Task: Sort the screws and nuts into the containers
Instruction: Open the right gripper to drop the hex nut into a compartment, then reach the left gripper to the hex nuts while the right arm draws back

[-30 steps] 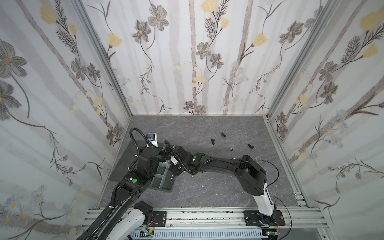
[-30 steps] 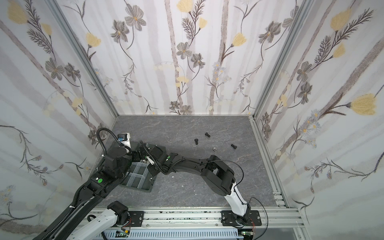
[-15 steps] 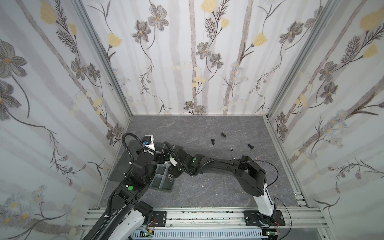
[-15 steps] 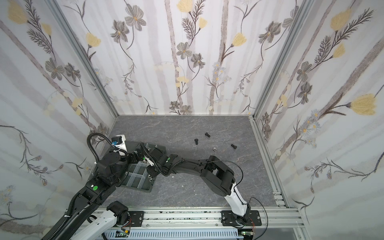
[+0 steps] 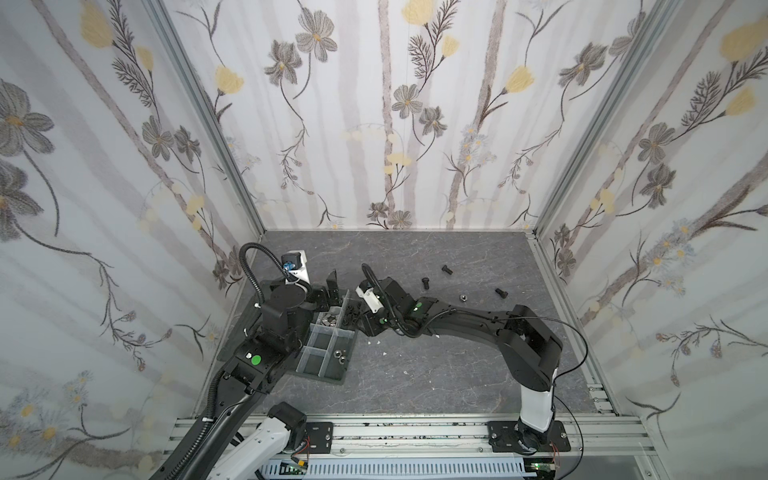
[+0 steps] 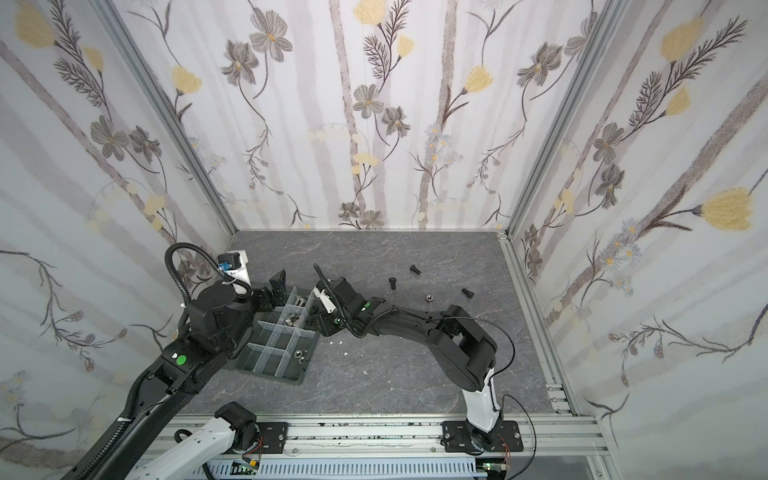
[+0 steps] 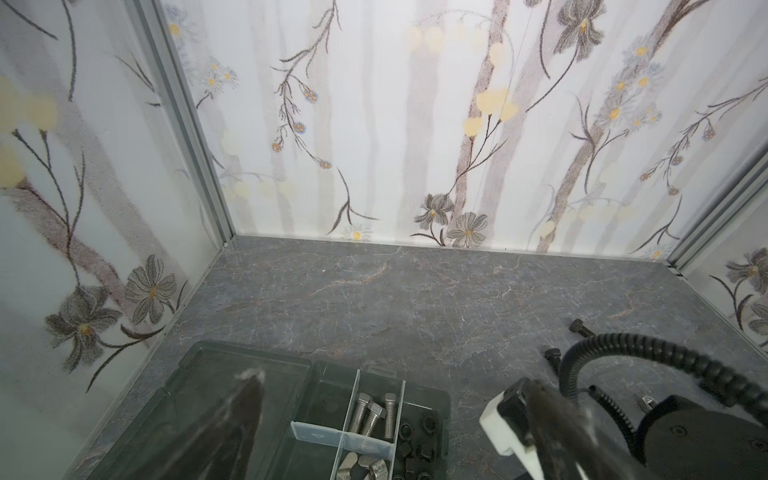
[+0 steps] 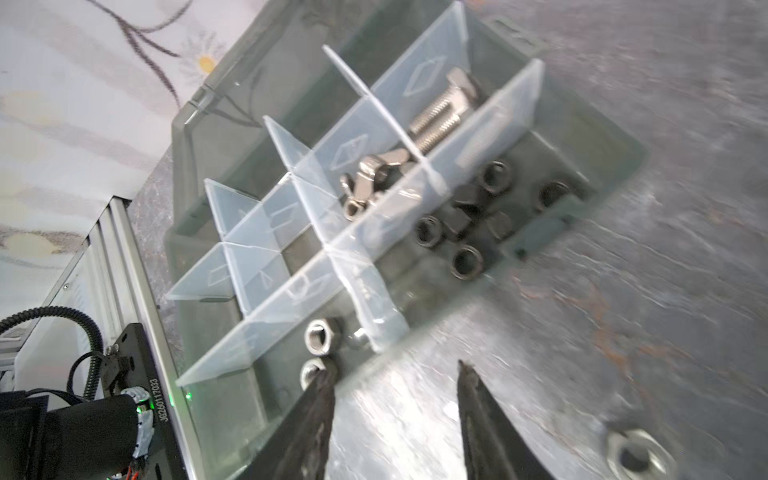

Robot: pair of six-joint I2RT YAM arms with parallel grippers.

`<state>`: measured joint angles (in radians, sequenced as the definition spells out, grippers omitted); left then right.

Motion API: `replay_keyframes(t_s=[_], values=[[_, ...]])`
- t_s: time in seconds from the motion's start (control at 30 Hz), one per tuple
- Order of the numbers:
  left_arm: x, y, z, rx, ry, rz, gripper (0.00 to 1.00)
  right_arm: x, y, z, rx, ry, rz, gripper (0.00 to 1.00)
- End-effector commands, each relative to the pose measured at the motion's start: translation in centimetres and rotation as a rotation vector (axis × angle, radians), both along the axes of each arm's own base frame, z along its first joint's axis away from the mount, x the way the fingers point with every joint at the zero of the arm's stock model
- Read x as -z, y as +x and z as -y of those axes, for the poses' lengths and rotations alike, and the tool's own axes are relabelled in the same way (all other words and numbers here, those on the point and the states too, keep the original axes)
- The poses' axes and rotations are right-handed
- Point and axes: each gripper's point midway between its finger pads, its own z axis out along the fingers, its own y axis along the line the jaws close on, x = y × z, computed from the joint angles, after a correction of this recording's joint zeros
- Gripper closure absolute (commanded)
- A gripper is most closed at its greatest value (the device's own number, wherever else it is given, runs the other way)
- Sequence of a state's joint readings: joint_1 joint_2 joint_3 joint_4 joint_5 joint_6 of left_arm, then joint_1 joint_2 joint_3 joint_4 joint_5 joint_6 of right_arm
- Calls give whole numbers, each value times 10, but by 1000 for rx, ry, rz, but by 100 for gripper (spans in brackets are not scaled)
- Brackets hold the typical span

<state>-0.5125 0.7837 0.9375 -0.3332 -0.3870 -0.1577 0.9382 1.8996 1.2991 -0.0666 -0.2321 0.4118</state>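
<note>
- Toward the left side of the grey floor [image 5: 436, 374] sits one organiser tray [image 5: 321, 376], its compartments open upward; both top views show it
- Out on the floor, well apart from the tray, lie three black screws [image 5: 426, 283] and one silver nut [image 5: 462, 297]; all four rest separately, none touching another
- One second loose nut [image 8: 638, 455], silver and blurred, shows on the floor in the right wrist view, close under that arm
- Inside the tray, three silver screws [image 7: 372, 413] share one compartment; wing nuts [image 8: 365, 183] heap in the next one, their count unclear; black nuts [image 8: 467, 262] fill a neighbouring compartment, at least four showing as rings; two silver hex nuts [image 8: 322, 334] lie in the compartment next to the black nuts
- Left gripper [image 7: 388, 378] hovers over the tray; its blurred fingers stand spread wide, nothing between them
- Right gripper [image 8: 395, 370] hangs at the tray's outer wall, just beside the black nuts; its jaws stand partly apart, gripping nothing
</note>
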Motion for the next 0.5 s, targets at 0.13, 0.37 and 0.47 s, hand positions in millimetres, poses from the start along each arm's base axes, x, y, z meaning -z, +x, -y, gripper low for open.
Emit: replay_keyframes(t_s=[0.13, 0.37, 0.47], values=[[-2, -7, 36, 216, 28, -116, 0, -44, 20, 38, 66, 174, 13, 46], [57, -1, 76, 346, 44, -359, 0, -54, 49, 139, 316, 212, 80, 43], [84, -3, 91, 369, 78, -441, 4, -52, 54, 183, 426, 262, 83, 43]])
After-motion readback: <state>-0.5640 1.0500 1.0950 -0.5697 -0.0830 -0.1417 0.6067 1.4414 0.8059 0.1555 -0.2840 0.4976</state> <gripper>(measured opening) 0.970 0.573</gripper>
